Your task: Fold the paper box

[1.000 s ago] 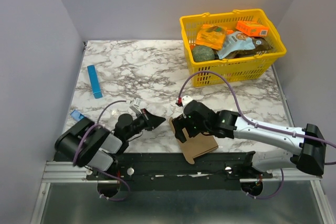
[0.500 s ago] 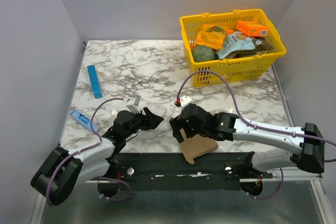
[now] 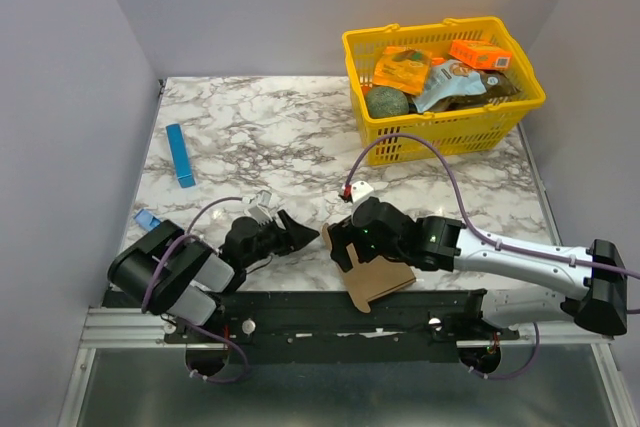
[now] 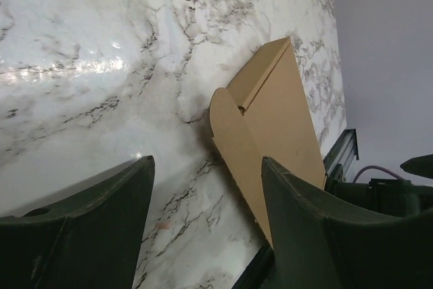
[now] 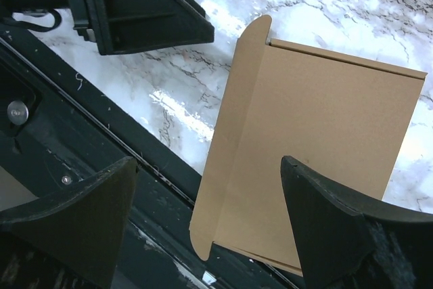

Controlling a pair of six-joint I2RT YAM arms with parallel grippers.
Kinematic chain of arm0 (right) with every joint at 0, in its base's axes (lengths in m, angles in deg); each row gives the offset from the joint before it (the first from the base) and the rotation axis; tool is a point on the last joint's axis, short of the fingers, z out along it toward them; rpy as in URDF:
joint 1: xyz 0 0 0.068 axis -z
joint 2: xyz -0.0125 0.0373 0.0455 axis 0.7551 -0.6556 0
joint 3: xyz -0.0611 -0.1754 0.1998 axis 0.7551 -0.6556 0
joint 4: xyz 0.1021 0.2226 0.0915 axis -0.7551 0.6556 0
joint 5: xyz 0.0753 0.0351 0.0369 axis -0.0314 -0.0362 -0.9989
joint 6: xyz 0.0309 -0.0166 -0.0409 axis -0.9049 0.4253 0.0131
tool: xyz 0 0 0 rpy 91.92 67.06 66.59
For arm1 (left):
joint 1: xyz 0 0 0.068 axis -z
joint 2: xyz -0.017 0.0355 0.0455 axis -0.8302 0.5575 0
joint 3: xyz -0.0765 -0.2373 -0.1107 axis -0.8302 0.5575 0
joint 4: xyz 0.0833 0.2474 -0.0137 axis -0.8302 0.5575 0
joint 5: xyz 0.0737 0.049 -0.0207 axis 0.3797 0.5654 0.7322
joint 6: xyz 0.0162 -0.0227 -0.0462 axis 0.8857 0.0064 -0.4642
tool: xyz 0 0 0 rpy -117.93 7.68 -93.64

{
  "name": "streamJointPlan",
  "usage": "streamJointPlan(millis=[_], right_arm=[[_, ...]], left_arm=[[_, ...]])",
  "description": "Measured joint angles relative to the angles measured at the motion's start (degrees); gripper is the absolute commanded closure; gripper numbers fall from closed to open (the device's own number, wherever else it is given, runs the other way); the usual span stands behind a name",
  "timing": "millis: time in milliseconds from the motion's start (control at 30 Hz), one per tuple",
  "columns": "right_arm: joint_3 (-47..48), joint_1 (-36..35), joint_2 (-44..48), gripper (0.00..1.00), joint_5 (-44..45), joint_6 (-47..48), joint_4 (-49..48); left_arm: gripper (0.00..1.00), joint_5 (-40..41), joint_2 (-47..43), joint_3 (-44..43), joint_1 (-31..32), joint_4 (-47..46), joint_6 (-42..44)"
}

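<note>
The paper box is a flat brown cardboard sheet lying at the table's near edge, its near end overhanging the black rail. In the right wrist view the paper box fills the middle, with a rounded flap along its left side. My right gripper hovers open over the box's far left corner; the right gripper holds nothing. My left gripper is open just left of the box, pointing at it. From the left gripper, the paper box lies ahead and untouched.
A yellow basket with packaged groceries stands at the back right. A thin blue strip lies at the left, with a small blue item nearer. The black rail runs along the near edge.
My left gripper has opened from shut and its tip has edged slightly right toward the box. The right gripper stays open and has shifted only a little over the box.
</note>
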Motion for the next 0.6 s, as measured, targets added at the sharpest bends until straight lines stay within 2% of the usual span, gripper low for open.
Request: streamJointPlan(millis=[233,367,500,600], right_arm=[[-0.2,0.0,2.0,0.06,0.0,-0.4,-0.1],[-0.2,0.0,2.2,0.06,0.1,-0.3,-0.1],[-0.2,0.0,2.2,0.06,0.2,-0.3,0.0],[-0.2,0.0,2.1,0.06,0.2,-0.3,0.1]], left_arm=[[0.39,-1.5,16.0,-0.5,1.7,-17.1,-6.0],[0.39,-2.4,25.6,-1.9,3.2,-26.1,-10.0],[0.4,-2.3,26.9,-2.9,4.5,-27.4,-11.2],[0.44,-2.4,27.7,-4.2,5.1,-27.4,-12.0]])
